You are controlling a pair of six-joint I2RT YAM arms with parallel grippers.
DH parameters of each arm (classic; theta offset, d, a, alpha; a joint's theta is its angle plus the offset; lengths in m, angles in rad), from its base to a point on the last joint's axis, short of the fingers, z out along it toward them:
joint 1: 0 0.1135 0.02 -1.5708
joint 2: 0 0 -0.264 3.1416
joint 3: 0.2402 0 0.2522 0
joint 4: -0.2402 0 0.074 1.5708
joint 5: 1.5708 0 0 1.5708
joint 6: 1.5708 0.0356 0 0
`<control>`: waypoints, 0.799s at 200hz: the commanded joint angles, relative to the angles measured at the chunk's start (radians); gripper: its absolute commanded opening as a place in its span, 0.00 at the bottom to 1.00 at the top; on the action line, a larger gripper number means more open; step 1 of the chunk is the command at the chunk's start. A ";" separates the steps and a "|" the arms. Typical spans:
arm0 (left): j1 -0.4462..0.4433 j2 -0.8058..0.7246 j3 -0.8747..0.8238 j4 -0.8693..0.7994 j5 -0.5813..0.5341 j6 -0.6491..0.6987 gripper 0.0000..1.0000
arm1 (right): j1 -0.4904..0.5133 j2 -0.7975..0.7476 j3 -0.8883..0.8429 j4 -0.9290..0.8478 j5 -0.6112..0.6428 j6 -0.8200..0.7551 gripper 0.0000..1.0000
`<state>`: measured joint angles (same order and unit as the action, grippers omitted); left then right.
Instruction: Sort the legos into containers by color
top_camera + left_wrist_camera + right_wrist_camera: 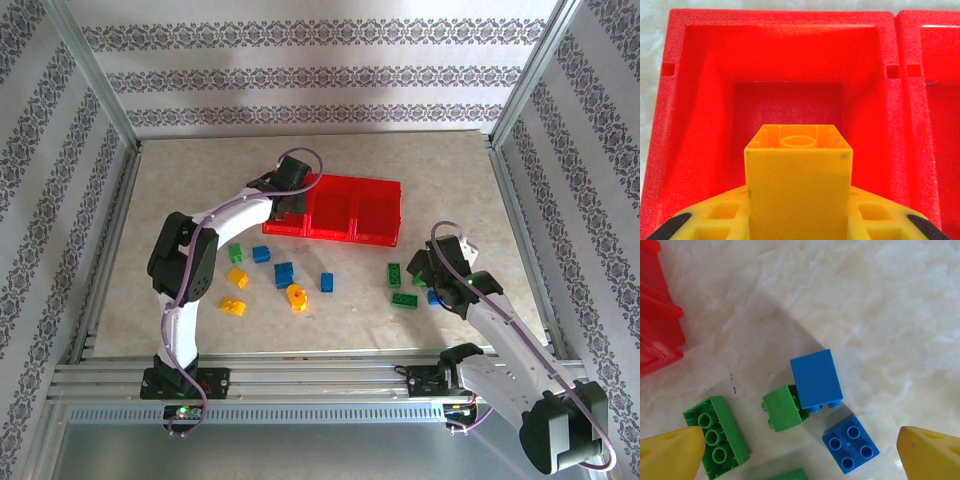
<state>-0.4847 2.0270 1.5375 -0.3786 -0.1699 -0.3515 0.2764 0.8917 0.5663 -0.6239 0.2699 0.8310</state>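
Brick, square hollow yellow plastic

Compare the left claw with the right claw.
The left claw is shut on a yellow brick; the right claw is open and empty. The left claw hangs over the red tray's end compartment; the right claw hangs over green bricks and blue bricks on the table. Both have yellow fingers.

Pale marbled table, red tray, scattered legos
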 commanded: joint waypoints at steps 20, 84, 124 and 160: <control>-0.012 0.049 0.064 -0.072 -0.040 -0.022 0.32 | -0.009 0.005 -0.018 0.012 -0.018 -0.018 0.98; -0.012 0.090 0.083 -0.076 -0.040 -0.039 0.45 | -0.011 0.020 -0.026 0.035 -0.035 -0.022 0.96; -0.012 0.077 0.083 -0.078 -0.034 -0.046 0.50 | -0.025 0.056 -0.021 0.032 -0.043 -0.016 0.90; -0.011 0.043 0.074 -0.086 -0.032 -0.052 0.50 | -0.057 0.097 -0.010 0.038 -0.069 -0.019 0.85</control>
<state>-0.4847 2.1048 1.5921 -0.4271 -0.1959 -0.3820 0.2375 0.9703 0.5529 -0.5907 0.2218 0.8234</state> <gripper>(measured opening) 0.501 0.863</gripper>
